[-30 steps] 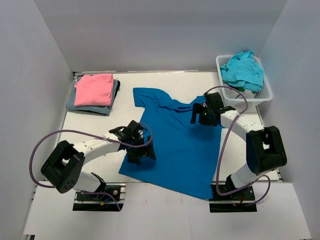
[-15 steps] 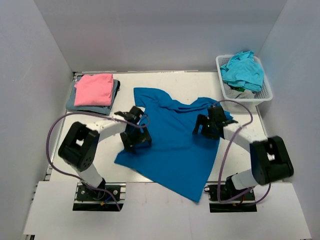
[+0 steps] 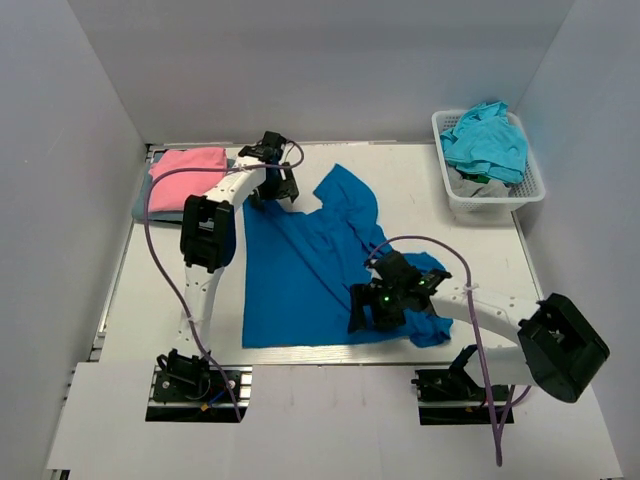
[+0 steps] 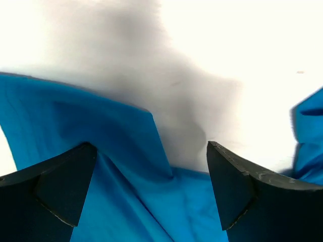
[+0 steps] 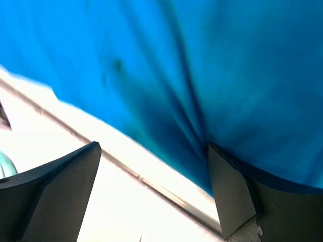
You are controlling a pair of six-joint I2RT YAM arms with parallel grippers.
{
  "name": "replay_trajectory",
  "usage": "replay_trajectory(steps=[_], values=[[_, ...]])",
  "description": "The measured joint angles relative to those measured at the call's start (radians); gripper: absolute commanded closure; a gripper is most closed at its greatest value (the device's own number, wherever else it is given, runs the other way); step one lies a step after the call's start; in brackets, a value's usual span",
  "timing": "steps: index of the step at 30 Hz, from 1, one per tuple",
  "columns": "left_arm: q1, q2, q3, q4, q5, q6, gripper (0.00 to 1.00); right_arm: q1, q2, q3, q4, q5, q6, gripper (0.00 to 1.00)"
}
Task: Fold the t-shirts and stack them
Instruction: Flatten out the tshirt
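At far left of the table, a folded pink shirt lies on a grey-blue shirt, the start of the stack. Just beside them, the left gripper reaches to the far-left corner of the blue shirt. Its fingers are spread wide, and the cloth's edge lies under the gap between them, with nothing pinched. The blue shirt sprawls across mid-table, partly flattened, its right side rumpled and bunched. Over that near-right part hangs the right gripper, its fingers just as wide apart and holding nothing, blue cloth and the table's near edge below them. At far right, a turquoise shirt waits heaped in the basket.

The step in hand looks to be spreading the blue shirt flat, ahead of any fold. Next, each gripper would likely need to drop onto its patch of cloth, close on a single layer, and draw the wrinkles out before folding.
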Motion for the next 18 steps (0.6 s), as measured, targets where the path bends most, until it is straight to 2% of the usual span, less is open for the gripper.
replay_trajectory(steps=[4, 8, 13, 18], values=[[-0.013, 0.012, 0.027, 0.018, 0.028, 0.060, 0.00, 0.097, 0.066, 0.075, -0.067, -0.005, -0.021, 0.10], [-0.023, -0.053, -0.061, 0.031, 0.024, 0.086, 0.00, 0.103, 0.111, 0.236, -0.207, 0.145, -0.062, 0.10], [-0.031, -0.260, -0.178, 0.014, -0.040, 0.073, 0.00, 0.077, 0.121, 0.503, -0.268, 0.443, -0.109, 0.10], [-0.037, -0.582, -0.426, 0.105, -0.023, 0.032, 0.00, -0.005, 0.220, 0.601, -0.274, 0.611, -0.142, 0.10]])
